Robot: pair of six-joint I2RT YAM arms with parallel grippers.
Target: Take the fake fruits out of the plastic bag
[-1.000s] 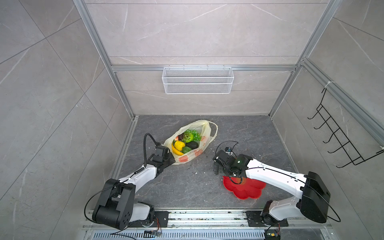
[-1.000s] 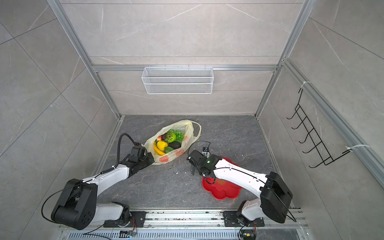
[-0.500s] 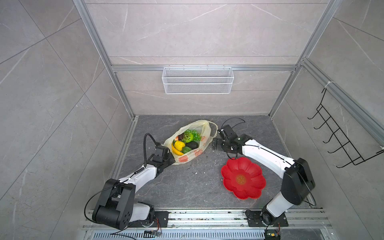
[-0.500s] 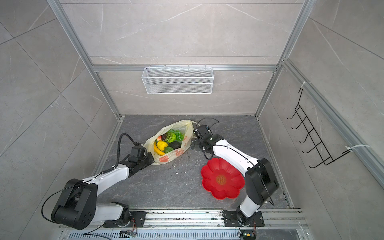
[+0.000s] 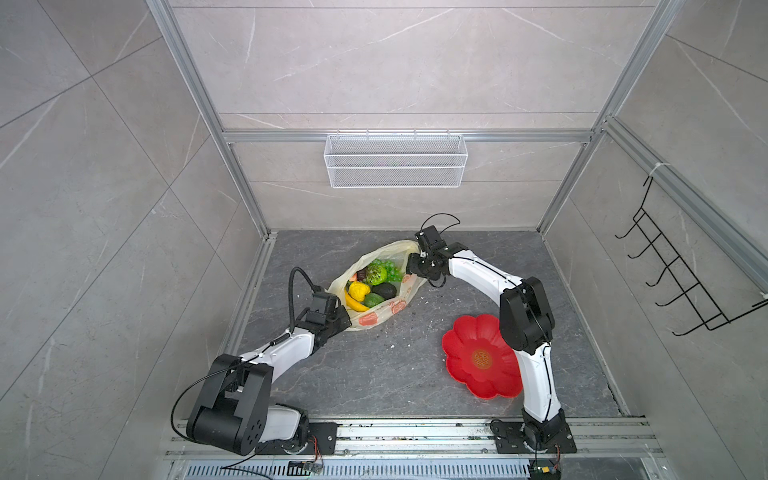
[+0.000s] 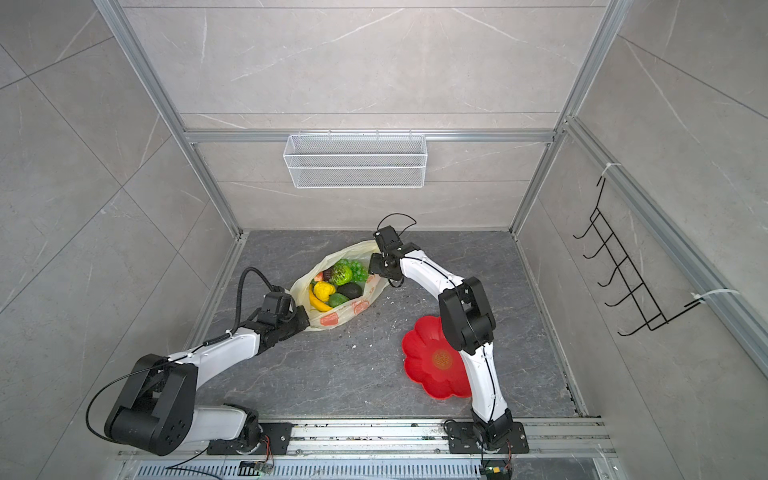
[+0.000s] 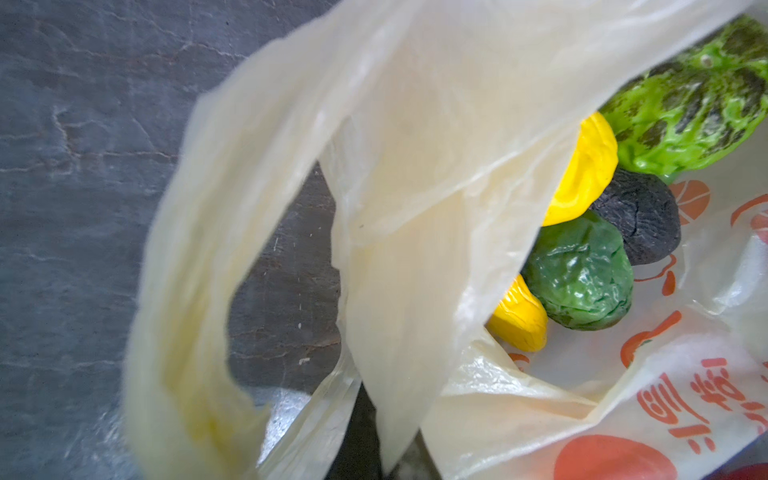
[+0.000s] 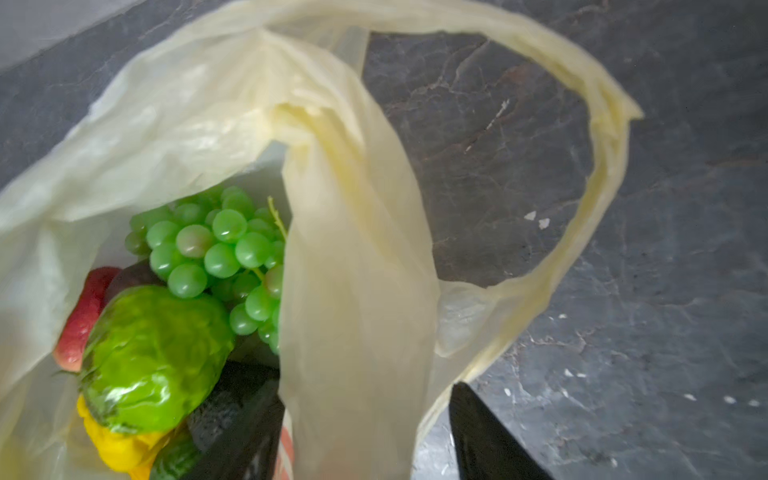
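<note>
Inventory: one plastic bag (image 5: 400,305), lying open on the floor between the two grippers; one red plate (image 5: 459,347).

At least seven fruits show inside the bag:
- one banana (image 5: 353,304)
- one grape bunch (image 5: 389,268)
- one bumpy green fruit (image 5: 376,274)
- one yellow ball (image 5: 359,289)
- one black avocado (image 5: 385,291)
- one dark-green avocado (image 5: 373,300)
- one red fruit

Left gripper (image 5: 341,319): pressed together on the near handle.

Right gripper (image 5: 411,266): jaws apart, straddling the far handle.

Change: a second ago the right gripper stood at the plate. It is now at the bag. The left gripper is unchanged.

Dark slate tabletop (image 5: 374,386) — plastic bag (image 5: 376,319), red plate (image 5: 459,368), white crumbs (image 5: 392,346)
</note>
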